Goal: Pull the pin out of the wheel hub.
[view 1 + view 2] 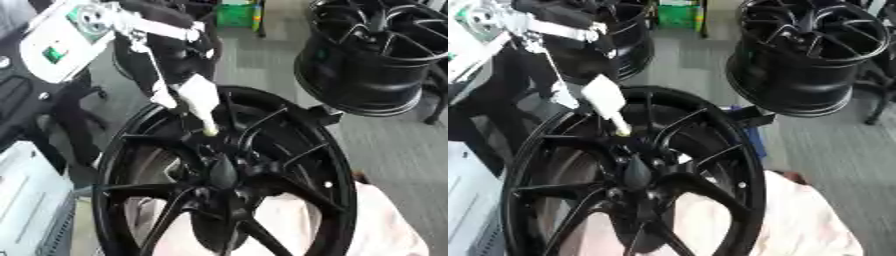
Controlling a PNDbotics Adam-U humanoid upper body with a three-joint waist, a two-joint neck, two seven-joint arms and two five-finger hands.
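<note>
Grey floor runs behind our wheel (227, 175), which lies flat on a pale cloth (385, 225); a second rim (811, 55) sits beyond. Our left hand (194, 95) comes from upper left, holding the pin (208, 129) above the hub (223, 172); we cannot tell its fingers' state.

Open gaps between the spokes (282, 159) around the wheel hub (220, 172), crowded above by second black wheel (372, 55) close at upper right.
</note>
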